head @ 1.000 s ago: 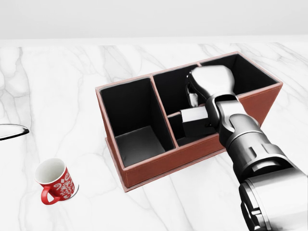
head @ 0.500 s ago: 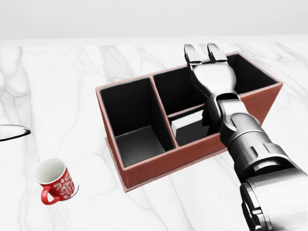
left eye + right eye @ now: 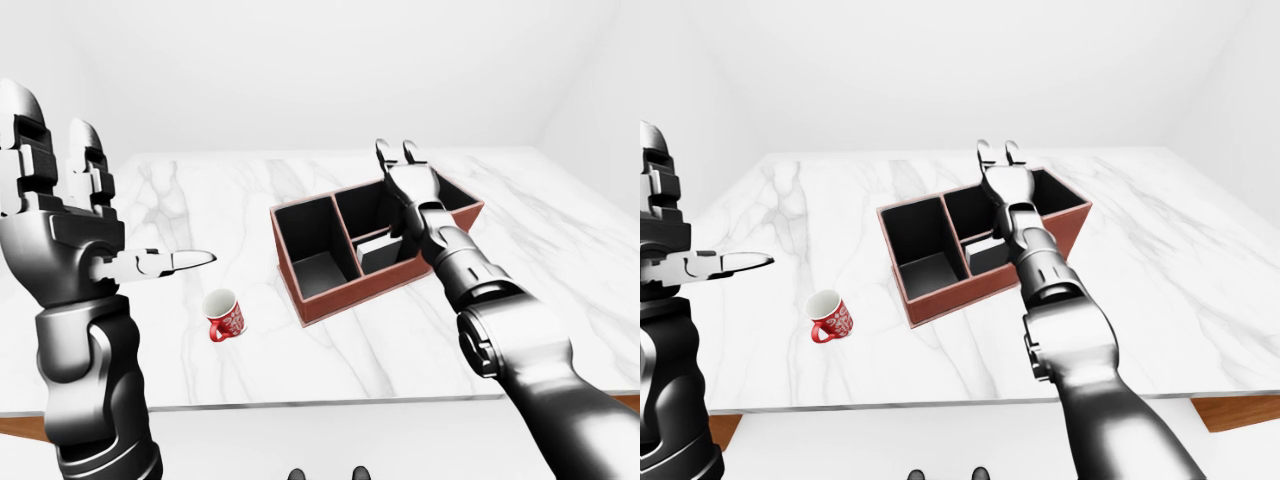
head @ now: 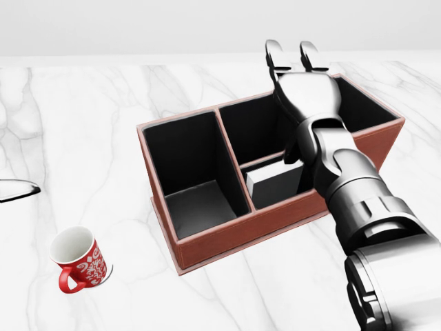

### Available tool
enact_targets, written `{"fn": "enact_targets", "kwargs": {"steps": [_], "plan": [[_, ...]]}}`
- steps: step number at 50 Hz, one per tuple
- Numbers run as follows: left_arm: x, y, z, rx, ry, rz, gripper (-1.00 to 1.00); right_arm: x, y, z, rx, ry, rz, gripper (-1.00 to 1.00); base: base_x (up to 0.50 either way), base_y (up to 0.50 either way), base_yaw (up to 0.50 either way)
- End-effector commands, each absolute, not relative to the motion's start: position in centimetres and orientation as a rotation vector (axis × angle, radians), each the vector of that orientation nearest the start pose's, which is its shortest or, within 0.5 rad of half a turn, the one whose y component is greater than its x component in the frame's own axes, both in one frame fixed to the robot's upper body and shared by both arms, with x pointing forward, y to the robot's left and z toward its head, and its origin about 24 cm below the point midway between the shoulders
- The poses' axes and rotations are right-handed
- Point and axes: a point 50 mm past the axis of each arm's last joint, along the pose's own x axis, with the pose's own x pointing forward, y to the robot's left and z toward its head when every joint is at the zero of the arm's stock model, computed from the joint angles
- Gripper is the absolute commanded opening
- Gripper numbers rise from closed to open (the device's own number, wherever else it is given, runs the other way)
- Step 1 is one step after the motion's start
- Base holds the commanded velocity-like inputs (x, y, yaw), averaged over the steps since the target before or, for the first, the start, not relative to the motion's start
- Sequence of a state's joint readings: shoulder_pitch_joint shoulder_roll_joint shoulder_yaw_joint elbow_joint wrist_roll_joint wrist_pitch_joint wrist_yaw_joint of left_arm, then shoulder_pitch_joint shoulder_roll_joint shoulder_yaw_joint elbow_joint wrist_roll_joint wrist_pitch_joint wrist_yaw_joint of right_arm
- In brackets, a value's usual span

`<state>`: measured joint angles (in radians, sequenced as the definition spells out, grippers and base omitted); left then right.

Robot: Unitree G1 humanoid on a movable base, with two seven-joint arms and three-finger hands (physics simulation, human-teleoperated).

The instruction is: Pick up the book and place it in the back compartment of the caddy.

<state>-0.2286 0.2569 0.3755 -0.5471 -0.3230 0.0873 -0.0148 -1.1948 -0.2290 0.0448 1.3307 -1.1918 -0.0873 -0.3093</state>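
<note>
The brown caddy (image 4: 220, 238) stands on the white marble table (image 4: 83, 124), right of centre in the head view. The book (image 4: 274, 182), white-edged with a dark cover, lies tilted inside the small middle compartment on the side nearer the view's bottom, below a divider. The compartment above that divider looks dark and bare. My right hand (image 4: 292, 54) is open, its fingers stretched out over the caddy's upper rim, apart from the book. My left hand (image 3: 100, 190) is raised at the far left of the left-eye view, open and holding nothing.
A red patterned mug (image 4: 77, 261) stands upright left of the caddy, toward the bottom of the head view. The caddy's large left compartment (image 4: 196, 200) holds nothing. The table's near edge (image 3: 300, 405) runs across the bottom of the eye views.
My right hand had its fingers curled down on the book inside the caddy. It has let go, opened and lifted toward the upper rim. The book dropped flatter into the lower middle compartment.
</note>
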Motion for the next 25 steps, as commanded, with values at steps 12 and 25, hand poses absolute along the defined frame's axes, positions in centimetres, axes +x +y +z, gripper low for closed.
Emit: {"fn": "enact_targets", "kwargs": {"steps": [12, 25], "plan": [[22.1, 22.9, 23.4, 0.000, -0.783, 0.116, 1.00, 41.1, -15.5, 20.5, -0.994, -0.296, -0.064, 1.00, 0.00, 0.00, 0.00], [21.3, 22.7, 23.7, 0.002, -0.811, 0.106, 1.00, 33.5, -13.7, 23.0, -0.737, -0.623, 0.109, 1.00, 0.00, 0.00, 0.00]]}}
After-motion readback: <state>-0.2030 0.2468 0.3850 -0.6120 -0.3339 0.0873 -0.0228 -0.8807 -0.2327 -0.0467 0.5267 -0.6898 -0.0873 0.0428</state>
